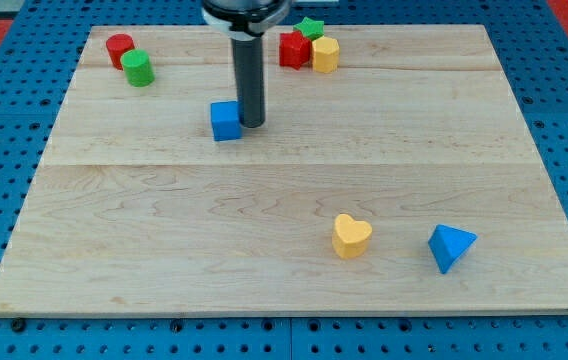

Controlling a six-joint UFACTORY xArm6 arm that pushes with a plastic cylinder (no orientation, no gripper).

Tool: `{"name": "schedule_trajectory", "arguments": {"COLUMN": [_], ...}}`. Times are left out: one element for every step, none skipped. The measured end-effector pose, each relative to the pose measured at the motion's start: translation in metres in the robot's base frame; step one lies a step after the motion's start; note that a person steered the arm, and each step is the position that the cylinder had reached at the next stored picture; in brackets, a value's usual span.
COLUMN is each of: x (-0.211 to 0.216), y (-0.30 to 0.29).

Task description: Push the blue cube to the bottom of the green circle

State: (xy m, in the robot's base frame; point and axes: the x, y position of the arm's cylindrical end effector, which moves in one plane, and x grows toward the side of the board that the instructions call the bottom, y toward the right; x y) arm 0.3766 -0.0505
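Note:
The blue cube (pixel 225 121) sits on the wooden board, left of centre in the upper half. My tip (pixel 252 124) stands right beside the cube's right side, touching or nearly touching it. The green circle (pixel 138 68), a short green cylinder, stands near the board's top left corner, up and to the left of the cube. A red cylinder (pixel 118 49) touches the green circle's upper left side.
A red block (pixel 293 49), a green star (pixel 311 28) and a yellow hexagonal block (pixel 325 54) cluster at the top centre. A yellow heart (pixel 351 236) and a blue triangular block (pixel 450 247) lie at the lower right. The board (pixel 294 290) rests on a blue pegboard.

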Motion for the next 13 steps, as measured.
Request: {"name": "schedule_trajectory", "arguments": {"x": [0.0,0.005,0.012,0.013,0.021,0.018,0.015,0.006,0.004,0.004,0.009,0.028,0.019], "y": [0.0,0.005,0.017,0.01,0.01,-0.01,-0.052,-0.092,-0.13,-0.129,-0.097,-0.081,-0.103]}}
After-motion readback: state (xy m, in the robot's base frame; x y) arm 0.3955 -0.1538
